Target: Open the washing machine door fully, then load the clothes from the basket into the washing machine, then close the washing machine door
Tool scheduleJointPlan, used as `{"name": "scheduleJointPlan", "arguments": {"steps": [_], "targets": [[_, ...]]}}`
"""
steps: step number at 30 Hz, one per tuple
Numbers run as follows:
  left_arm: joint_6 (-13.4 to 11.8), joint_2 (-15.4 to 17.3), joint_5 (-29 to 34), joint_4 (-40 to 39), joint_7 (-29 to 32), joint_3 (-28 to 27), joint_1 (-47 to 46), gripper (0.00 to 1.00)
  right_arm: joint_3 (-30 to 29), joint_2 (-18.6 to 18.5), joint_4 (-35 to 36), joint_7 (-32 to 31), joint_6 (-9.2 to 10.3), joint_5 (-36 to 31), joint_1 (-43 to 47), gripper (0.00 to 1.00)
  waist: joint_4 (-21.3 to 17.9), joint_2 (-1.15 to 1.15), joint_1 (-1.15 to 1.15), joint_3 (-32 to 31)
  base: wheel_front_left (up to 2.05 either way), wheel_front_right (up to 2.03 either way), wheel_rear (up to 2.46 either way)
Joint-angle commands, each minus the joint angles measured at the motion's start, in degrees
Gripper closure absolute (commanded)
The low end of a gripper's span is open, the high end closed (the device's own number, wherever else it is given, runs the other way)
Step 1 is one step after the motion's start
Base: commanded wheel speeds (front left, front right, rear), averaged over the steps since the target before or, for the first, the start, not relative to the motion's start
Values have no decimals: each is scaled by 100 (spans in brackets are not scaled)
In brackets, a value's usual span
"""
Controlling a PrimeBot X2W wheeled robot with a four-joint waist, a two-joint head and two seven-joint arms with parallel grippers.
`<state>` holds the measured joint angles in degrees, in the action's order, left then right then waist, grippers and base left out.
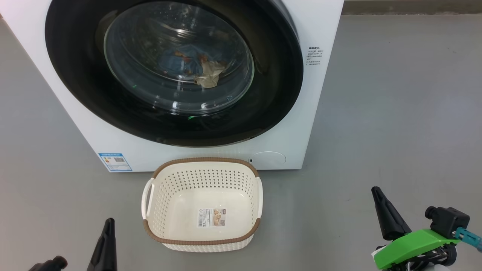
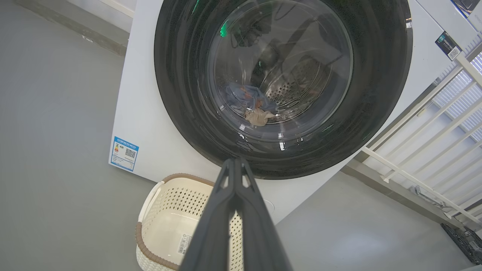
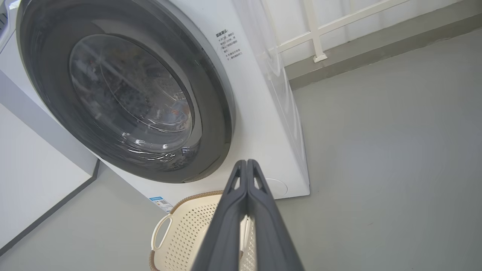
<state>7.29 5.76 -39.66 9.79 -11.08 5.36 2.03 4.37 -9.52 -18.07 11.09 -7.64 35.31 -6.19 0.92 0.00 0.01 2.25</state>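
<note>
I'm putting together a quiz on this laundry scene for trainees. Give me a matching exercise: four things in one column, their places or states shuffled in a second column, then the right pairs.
Things
1. washing machine door
2. clothes
3. basket
4. left gripper

Places or states
a. on the floor, no garments in it
b. fingers pressed together, holding nothing
c. closed
d. behind the door's glass

Pairs: 1-c, 2-d, 3-a, 4-b
</note>
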Motion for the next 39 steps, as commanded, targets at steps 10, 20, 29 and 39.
{"name": "scheduleJointPlan", "arguments": {"steps": [10, 20, 29, 39], "targets": [[2, 62, -617, -42, 170, -177, -276, 100, -148, 19, 180, -188, 4, 635, -132, 100, -9, 0, -1, -22, 0, 0, 0], [5, 45, -1146, 16, 321, -259, -338, 100, -244, 84, 202, -354, 5, 1191, -121, 100, -18, 0, -1, -43, 0, 0, 0], [7, 28, -1621, 67, 459, -335, -394, 100, -331, 143, 221, -504, 6, 1692, -110, 100, -26, 0, -1, -63, 0, 0, 0], [9, 9, -2094, 118, 597, -413, -450, 100, -419, 203, 241, -655, 8, 2191, -100, 100, -34, 0, -1, -82, 0, 0, 0]]}}
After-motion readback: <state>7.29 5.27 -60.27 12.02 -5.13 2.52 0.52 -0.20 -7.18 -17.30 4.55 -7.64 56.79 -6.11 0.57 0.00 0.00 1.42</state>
